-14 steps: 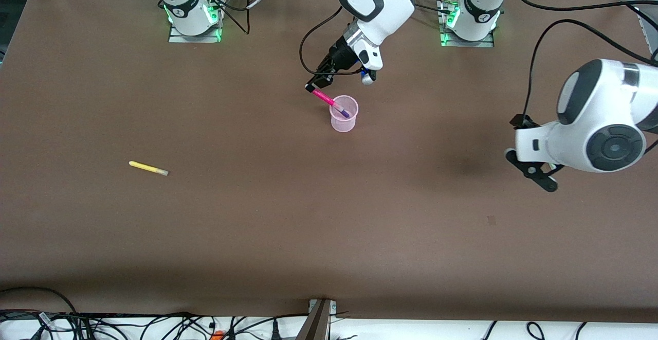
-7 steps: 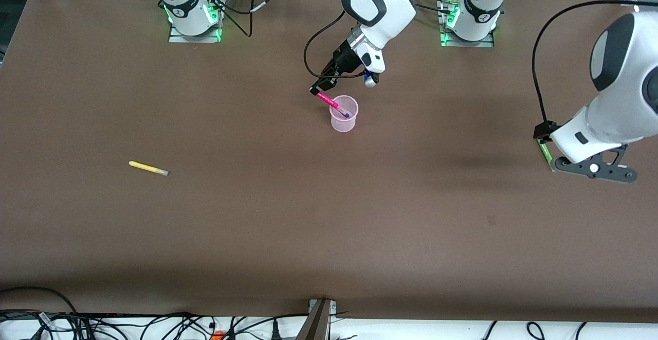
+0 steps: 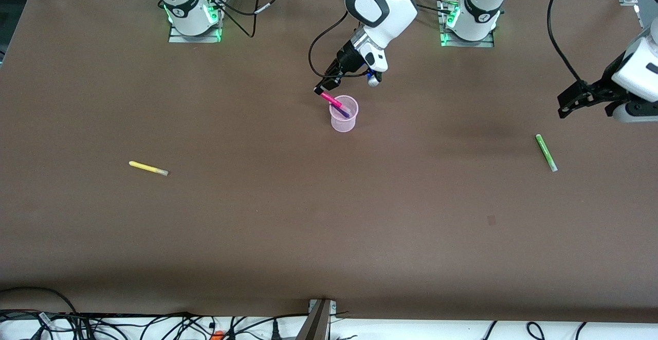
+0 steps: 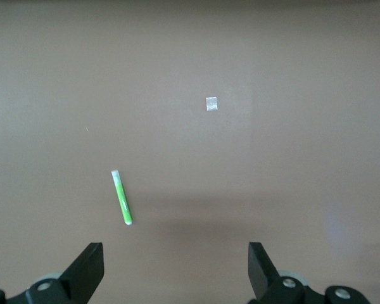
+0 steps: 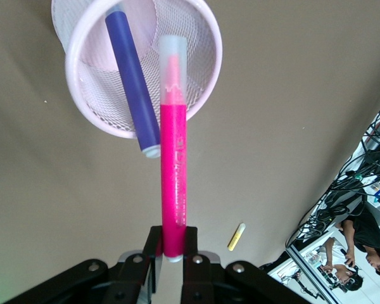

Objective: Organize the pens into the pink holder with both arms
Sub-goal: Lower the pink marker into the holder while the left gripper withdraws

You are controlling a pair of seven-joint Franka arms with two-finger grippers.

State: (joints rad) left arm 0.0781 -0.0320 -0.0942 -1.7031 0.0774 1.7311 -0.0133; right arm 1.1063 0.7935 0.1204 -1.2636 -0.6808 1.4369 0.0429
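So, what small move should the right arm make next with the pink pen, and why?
Probably lower it a little more, then open. The right gripper is shut on the magenta pen, whose capped tip is just over the pink holder's rim, beside the purple pen inside. The left gripper hangs open over the green pen.

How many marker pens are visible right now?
4: slim magenta-pink marker pen in the right gripper, tip in the translucent pink cup; dark purple pen inside; yellow, green on the table.

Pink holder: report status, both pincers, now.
Right pincer shut on pink pen, tip inside pink holder. Purple pen in. Left pincer open above green pen. Yellow pen loose.
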